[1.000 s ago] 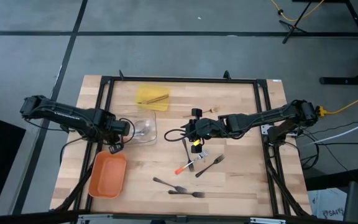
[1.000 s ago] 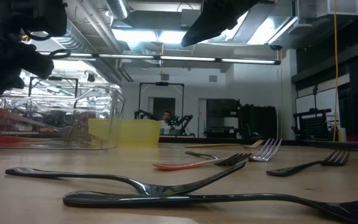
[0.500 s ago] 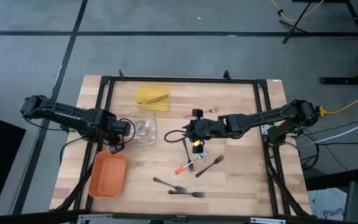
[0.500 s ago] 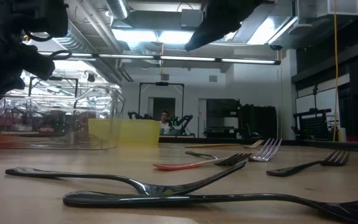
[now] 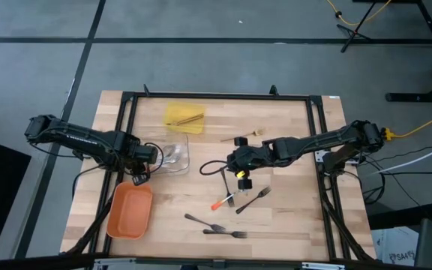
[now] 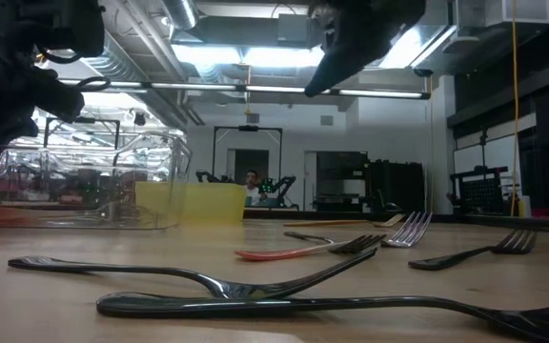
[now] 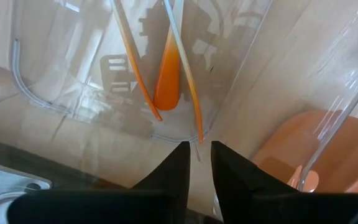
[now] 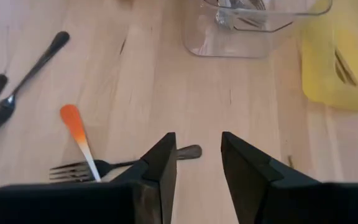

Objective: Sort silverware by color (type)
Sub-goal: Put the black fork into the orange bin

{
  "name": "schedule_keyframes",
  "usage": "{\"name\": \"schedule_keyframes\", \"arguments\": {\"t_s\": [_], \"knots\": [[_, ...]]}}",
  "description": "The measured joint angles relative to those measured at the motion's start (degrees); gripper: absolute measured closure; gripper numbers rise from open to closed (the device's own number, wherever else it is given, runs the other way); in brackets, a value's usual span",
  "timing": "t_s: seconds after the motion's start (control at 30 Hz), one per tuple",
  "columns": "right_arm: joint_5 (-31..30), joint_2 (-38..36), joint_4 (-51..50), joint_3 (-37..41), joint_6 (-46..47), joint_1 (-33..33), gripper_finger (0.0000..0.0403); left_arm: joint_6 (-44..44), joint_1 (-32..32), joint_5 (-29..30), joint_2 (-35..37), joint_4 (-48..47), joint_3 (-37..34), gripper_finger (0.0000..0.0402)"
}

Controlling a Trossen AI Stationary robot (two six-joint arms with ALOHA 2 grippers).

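Silverware is shown partly sorted on the wooden table [image 5: 291, 217], with the right claw [image 5: 240, 178] hung open and empty above the middle of the table, fingers parted over bare wood. Just beyond its fingertips lie an orange-tipped silver utensil [image 8: 78, 138] and a dark fork [image 8: 123, 164], crossed one over the other; the claw's poise above them suggests that one of the pair is being lined up as the next pick.

The left claw [image 7: 196, 163] is held beside the clear tray [image 5: 175, 157] toward the table's left edge, fingers nearly together with a thin gap and nothing gripped. Orange-tipped handles [image 7: 166, 81] are seen through the tray's wall, so silver pieces appear to be collected there. The yellow tray [image 5: 183, 118], near the far edge, holds gold-coloured silverware. The orange tray [image 5: 129, 211], by the near left corner, is seen holding nothing and is probably meant for the dark forks.

Left loose are another dark fork [image 5: 253, 199] beside the crossed pair, two dark forks [image 5: 216, 229] along the near edge, and one gold-coloured fork [image 5: 242, 136] toward the far edge. Roughly half the sorting is judged to remain.
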State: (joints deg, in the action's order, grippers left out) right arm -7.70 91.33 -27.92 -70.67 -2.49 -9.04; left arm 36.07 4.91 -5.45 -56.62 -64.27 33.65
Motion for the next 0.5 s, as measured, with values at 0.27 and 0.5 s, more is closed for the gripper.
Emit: {"name": "schedule_keyframes", "arguments": {"t_s": [0.27,0.5], "knots": [[0.53,0.00,-4.79,0.17,3.73,-1.88,0.0285,0.00,0.00,0.07,0.02,0.02,0.00,0.0342],[0.91,0.04,-5.19,4.93,3.81,-7.38,0.0285,-0.02,0.00,0.31,0.04,0.02,0.00,0.0342]]}}
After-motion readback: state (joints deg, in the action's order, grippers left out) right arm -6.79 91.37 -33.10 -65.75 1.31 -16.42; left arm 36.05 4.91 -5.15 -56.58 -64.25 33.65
